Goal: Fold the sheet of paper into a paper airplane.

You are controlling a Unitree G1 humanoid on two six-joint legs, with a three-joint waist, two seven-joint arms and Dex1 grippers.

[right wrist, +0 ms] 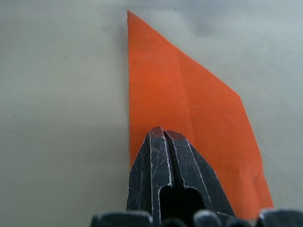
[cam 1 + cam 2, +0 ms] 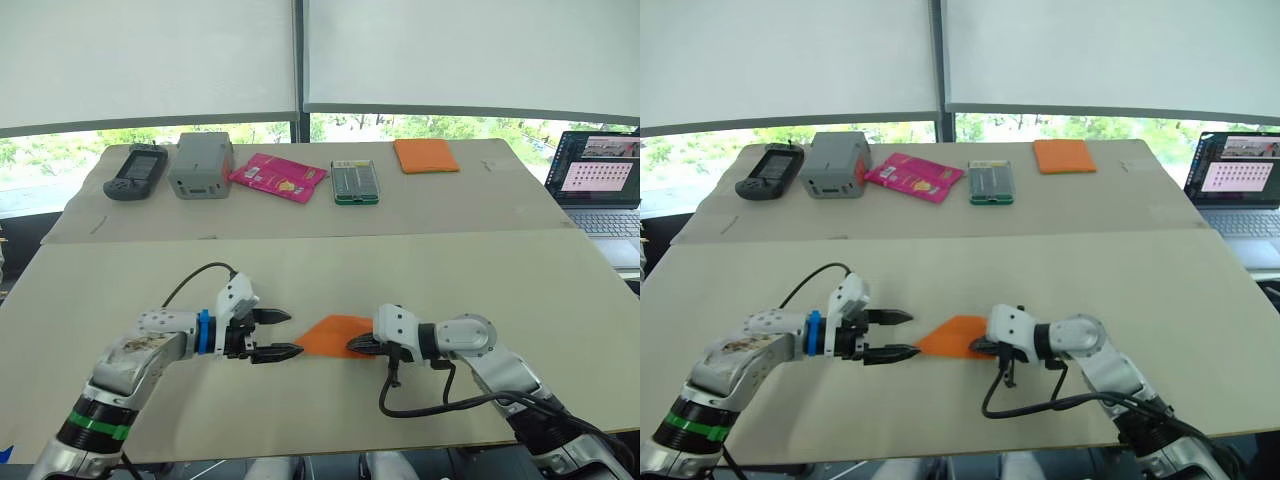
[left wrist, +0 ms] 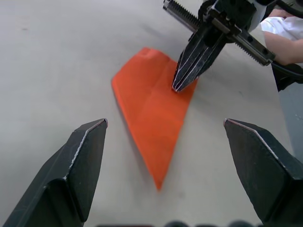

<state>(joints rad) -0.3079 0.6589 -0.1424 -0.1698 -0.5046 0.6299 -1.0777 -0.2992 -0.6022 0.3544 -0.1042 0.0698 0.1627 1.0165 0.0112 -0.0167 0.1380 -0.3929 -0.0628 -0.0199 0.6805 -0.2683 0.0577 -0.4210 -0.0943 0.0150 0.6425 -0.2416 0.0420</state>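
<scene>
Lying flat on the near worktop (image 2: 420,275), the paper airplane (image 2: 332,334) is an orange layered wedge whose long axis runs 9 to 3 o'clock, tip toward 9 o'clock. Left gripper (image 2: 278,334): fingers spread wide, empty, just beside the tip and apart from it. Right gripper (image 2: 354,346): fingers pressed together, tips resting on the broad end near the 3 o'clock edge; whether paper lies between them cannot be told. Bare worktop surrounds the wedge on all sides. Along the far worktop, at 12 o'clock: handheld device (image 2: 136,171), grey box (image 2: 201,165), pink packet (image 2: 277,177), green case (image 2: 355,182), orange pad (image 2: 425,155). Laptop (image 2: 600,180) at 2 o'clock.
</scene>
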